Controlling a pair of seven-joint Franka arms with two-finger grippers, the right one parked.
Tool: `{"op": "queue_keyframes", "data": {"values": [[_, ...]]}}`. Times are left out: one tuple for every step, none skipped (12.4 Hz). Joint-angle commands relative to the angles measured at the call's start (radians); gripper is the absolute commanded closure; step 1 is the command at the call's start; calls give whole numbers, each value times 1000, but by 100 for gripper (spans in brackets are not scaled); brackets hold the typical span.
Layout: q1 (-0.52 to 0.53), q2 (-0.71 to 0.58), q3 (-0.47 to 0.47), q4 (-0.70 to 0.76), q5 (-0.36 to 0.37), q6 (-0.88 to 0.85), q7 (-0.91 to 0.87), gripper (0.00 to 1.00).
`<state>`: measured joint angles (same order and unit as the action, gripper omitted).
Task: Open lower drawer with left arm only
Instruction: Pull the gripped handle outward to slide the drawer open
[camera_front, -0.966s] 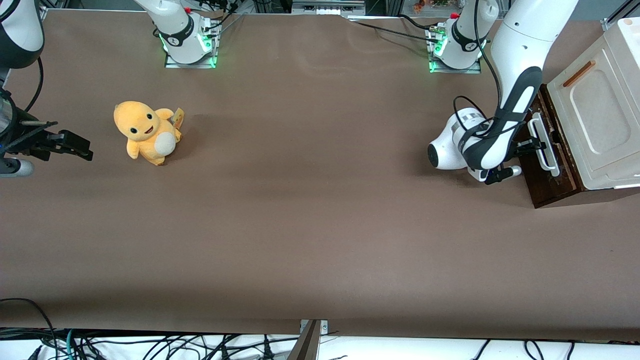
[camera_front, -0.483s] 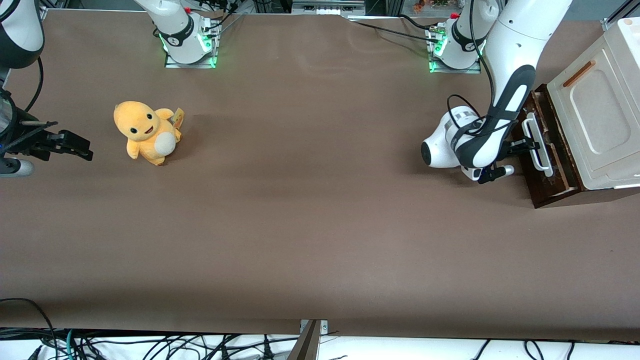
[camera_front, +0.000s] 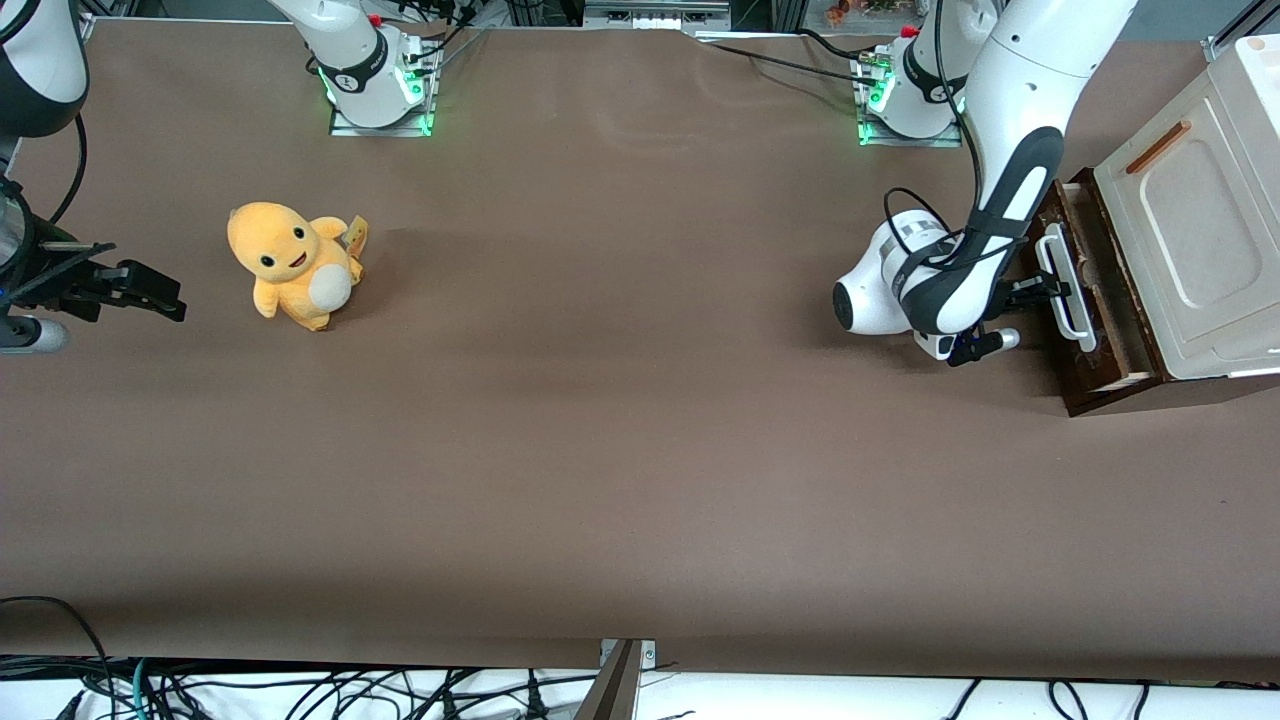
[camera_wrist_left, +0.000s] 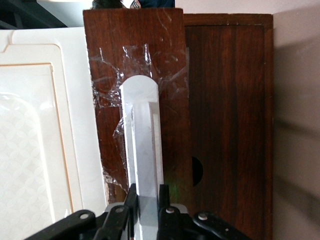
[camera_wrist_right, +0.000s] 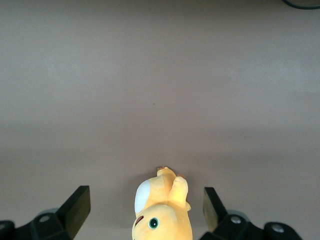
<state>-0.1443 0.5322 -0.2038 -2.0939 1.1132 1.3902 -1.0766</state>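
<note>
The lower drawer (camera_front: 1085, 300) has a dark brown, glossy wood front with crinkled clear tape stuck on it and a smooth white bar handle (camera_wrist_left: 142, 145) with a rounded end. It stands pulled partway out of its cabinet (camera_front: 1180, 240) at the working arm's end of the table (camera_front: 600, 450), showing a strip of pale wood inside. Above it sits a cream panel (camera_front: 1195, 235) with a raised rounded rectangle and a thin orange strip handle (camera_front: 1158, 147).

The gripper (camera_wrist_left: 146, 200) is clamped on the white handle, one black finger on each side of the bar. The left arm (camera_front: 1010, 170), glossy white with dark joint covers, reaches down from 12 o'clock of the drawer front.

A fuzzy orange plush (camera_front: 292, 263) with a pale belly sits toward the parked arm's end, well apart. The table cover is plain matte brown.
</note>
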Motion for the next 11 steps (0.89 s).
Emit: {"op": "queue_keyframes", "data": {"values": [[-27, 0, -5, 31, -50, -45, 20, 84], [-29, 0, -5, 38, -70, -45, 20, 84], [-29, 0, -5, 47, -76, -53, 15, 84], [-40, 2, -5, 48, -76, -57, 15, 84], [-43, 2, -5, 48, -85, -59, 14, 84], [-43, 0, -5, 49, -88, -59, 14, 84], [-44, 0, -5, 49, -90, -59, 14, 84], [-50, 2, -5, 49, -90, -59, 14, 84], [-52, 2, -5, 49, -93, -59, 12, 84], [-54, 2, -5, 51, -105, -59, 9, 84], [-58, 2, -5, 58, -111, -60, 9, 84]]}}
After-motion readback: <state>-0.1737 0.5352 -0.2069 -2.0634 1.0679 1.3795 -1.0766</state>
